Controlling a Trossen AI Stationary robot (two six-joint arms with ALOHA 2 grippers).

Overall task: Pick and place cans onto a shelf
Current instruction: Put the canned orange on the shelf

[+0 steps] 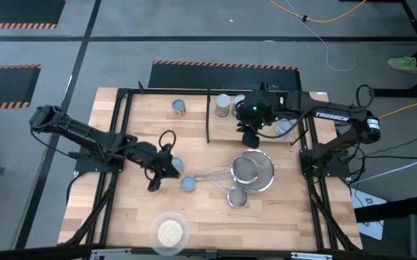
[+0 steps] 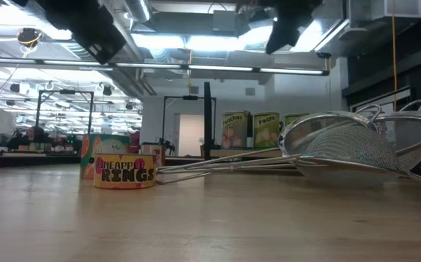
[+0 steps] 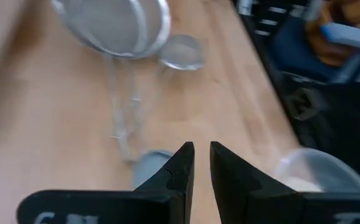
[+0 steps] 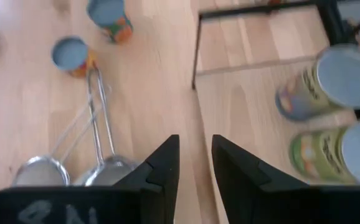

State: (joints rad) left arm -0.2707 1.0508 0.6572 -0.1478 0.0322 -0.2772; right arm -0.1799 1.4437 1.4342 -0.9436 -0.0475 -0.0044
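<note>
Two short cans with silver-blue tops [image 1: 187, 183] [image 1: 175, 165] stand on the table near the middle. My left gripper [image 1: 169, 172] hovers over them, slightly open and empty; one can [image 3: 150, 165] shows just beyond its fingers. Another can [image 1: 180, 108] stands on the table at the far side. The shelf [image 1: 226, 127], pale wood with black rails, carries taller cans [image 1: 223, 105] [image 4: 342, 78] [image 4: 332, 155] standing upright. My right gripper [image 1: 250, 137] hangs high over the shelf's near edge, slightly open, with nothing between its fingers [image 4: 161, 165].
Wire strainers [image 1: 252, 170] [image 1: 237, 196] lie right of centre, handles toward the short cans. A clear dish of grains [image 1: 171, 232] sits at the near edge. In the low view a "Pineapple Rings" can [image 2: 123, 172] stands left, the strainers [image 2: 356, 145] right.
</note>
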